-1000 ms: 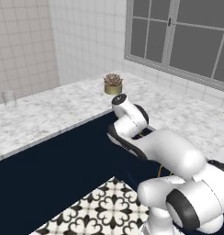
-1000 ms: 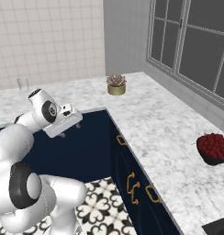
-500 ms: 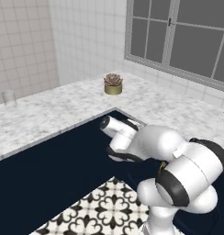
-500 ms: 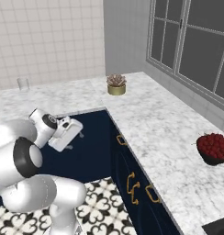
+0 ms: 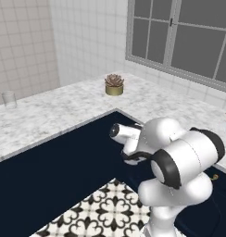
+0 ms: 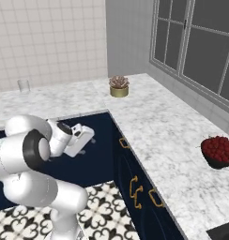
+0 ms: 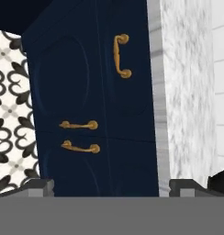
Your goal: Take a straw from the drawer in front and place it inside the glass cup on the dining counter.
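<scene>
While the drawer front with its brass handle [image 7: 121, 56] is faced at upper centre, the tool [image 7: 111, 186] is held apart, empty; opening step judged in hand, handle to be hooked next; straw unseen, glass cup [image 5: 9, 99] stands upper left on bench [image 5: 54, 111]

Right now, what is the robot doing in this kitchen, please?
The white arm is bent low in front of the navy-blue cabinets, and its gripper is open and empty. The hand view looks at closed cabinet fronts, among them the drawer with its curved brass handle. No drawer is pulled out yet and no straw can be seen. The glass cup stands untouched at the far end of the dining counter, apart from the potted succulent.
</scene>
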{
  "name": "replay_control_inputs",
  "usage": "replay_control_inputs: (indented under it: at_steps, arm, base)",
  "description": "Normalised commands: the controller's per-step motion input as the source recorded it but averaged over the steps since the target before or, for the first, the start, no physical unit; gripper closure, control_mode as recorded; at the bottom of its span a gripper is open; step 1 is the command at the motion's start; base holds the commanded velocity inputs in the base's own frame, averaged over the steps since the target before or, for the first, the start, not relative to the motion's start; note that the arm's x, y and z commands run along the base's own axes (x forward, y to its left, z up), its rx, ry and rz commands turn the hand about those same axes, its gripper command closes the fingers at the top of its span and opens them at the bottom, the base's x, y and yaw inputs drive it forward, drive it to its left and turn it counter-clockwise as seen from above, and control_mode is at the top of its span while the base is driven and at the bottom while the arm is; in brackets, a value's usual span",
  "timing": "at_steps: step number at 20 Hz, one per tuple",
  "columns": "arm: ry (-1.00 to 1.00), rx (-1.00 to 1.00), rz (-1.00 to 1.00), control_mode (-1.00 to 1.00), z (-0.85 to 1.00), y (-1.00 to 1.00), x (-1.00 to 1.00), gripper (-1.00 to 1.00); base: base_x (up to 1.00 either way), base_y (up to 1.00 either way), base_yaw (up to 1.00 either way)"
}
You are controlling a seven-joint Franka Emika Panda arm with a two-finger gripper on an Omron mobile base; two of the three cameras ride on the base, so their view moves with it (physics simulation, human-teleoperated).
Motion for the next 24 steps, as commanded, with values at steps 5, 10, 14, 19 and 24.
replay_control_inputs:
  at_steps: [5,10,14,19,24]
  arm:
    - [-0.05,0.00,0.00,-1.00,-0.19,-0.22,0.42,-1.00]
    - [-0.01,-0.06,0.00,-1.00,-0.29,0.00,0.48,-1.00]
    - [0.00,-0.10,0.00,-1.00,-0.24,0.00,0.48,-1.00]
    - [0.00,-0.07,0.00,-1.00,-0.25,-0.02,0.49,-1.00]
    - [0.00,-0.03,0.00,-1.00,-0.24,-0.19,0.37,-1.00]
  base:
    - [0.00,0.00,0.00]
    - [0.00,0.00,0.00]
    - [0.00,0.00,0.00]
    - [0.00,0.00,0.00]
    - [0.00,0.00,0.00]
